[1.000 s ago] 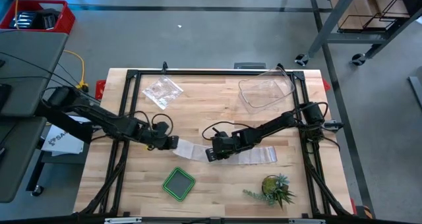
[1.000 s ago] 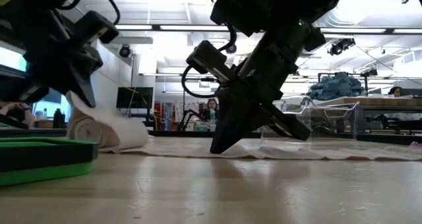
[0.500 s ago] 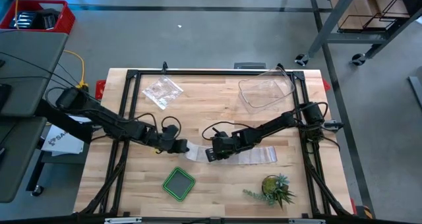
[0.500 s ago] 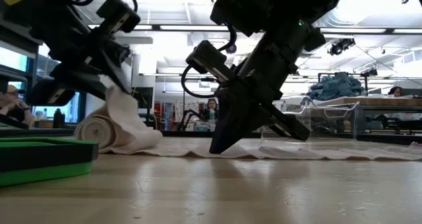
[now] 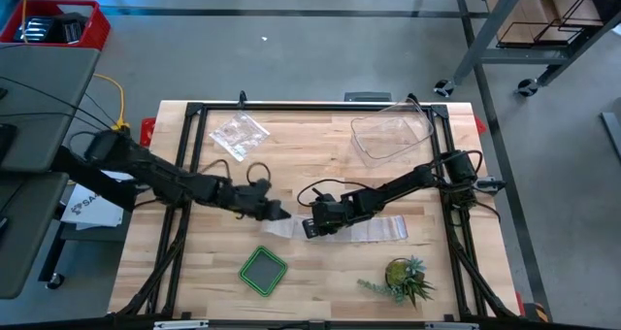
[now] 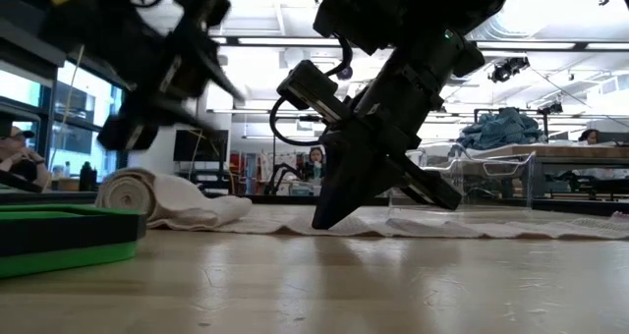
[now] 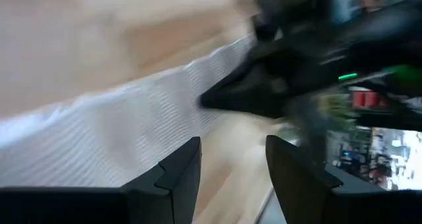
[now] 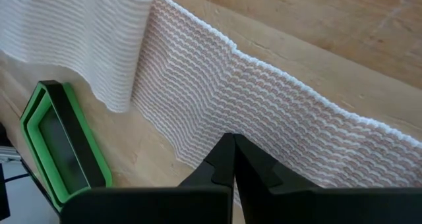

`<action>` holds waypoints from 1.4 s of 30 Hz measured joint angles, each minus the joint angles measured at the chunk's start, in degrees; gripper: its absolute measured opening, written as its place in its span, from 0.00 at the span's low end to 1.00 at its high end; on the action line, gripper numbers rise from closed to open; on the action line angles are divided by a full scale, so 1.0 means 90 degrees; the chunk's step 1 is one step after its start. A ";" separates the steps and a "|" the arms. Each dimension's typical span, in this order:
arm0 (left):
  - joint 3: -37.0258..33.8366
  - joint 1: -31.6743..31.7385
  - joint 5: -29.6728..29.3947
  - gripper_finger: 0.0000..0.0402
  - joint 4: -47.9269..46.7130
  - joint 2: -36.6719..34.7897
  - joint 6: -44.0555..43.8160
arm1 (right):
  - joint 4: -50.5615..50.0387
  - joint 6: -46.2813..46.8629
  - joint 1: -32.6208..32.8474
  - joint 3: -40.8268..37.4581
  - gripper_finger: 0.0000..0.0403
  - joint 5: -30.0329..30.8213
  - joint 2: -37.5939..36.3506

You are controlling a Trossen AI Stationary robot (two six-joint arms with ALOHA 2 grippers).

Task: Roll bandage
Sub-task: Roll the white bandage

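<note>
The bandage (image 5: pixel 374 229) is a white gauze strip lying flat across the middle of the table. Its left end is wound into a loose roll (image 6: pixel 133 192) that rests on the wood. My left gripper (image 7: pixel 231 174) hovers open just above that rolled end, with nothing between its fingers. It is also seen in the high view (image 5: pixel 279 214). My right gripper (image 5: pixel 310 230) is shut, its tips down on the strip a little to the right of the roll. My right gripper presses its shut fingertips (image 8: pixel 232 159) down on the flat strip (image 8: pixel 270 141), close to the strip's near edge. The fingers slant down from above and from the table's right side (image 6: pixel 322 221). The strip there lies flat on the table.
A green tray (image 5: pixel 263 270) sits near the front edge, close to the roll. A small plant (image 5: pixel 406 280) stands at the front right. A crinkly clear bag (image 5: pixel 238 134) lies far left and a clear tub (image 5: pixel 391 134) far right.
My left gripper has opened and let go of the rolled end. It has moved toward the table's right, toward my right gripper, tipping up and rising a little. The flap it had lifted has dropped over onto the strip; the roll stays on the table.
</note>
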 joint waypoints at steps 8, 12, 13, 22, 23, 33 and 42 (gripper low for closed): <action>0.0010 -0.0187 -0.0899 0.41 -0.3451 -0.2310 0.0080 | 0.0000 -0.0008 0.0000 0.0000 0.00 -0.0029 0.0002; -0.0072 -0.0748 -0.1271 0.41 -0.4174 -0.2701 -0.0566 | 0.0002 -0.0055 0.0000 0.0000 0.00 -0.0082 0.0002; -0.0176 -0.0893 -0.1309 0.41 -0.4080 -0.2711 -0.0745 | 0.0000 -0.0057 0.0000 0.0000 0.00 -0.0096 0.0002; -0.1460 -0.1939 -0.1669 0.41 -0.2588 -0.2372 -0.2679 | 0.0002 -0.0104 0.0000 0.0000 0.00 -0.0139 0.0002; -0.1491 -0.2017 -0.1770 0.41 -0.2532 -0.2374 -0.2780 | 0.0002 -0.0105 0.0000 0.0000 0.00 -0.0152 0.0002; -0.2255 -0.1945 -0.1733 0.42 -0.0915 -0.2038 -0.2832 | 0.0000 -0.0171 -0.0070 0.0000 0.00 -0.0215 0.0002; -0.2070 -0.1485 -0.1209 0.43 -0.0667 -0.1756 -0.1780 | -0.0027 -0.0172 -0.0073 0.0000 0.00 -0.0218 0.0002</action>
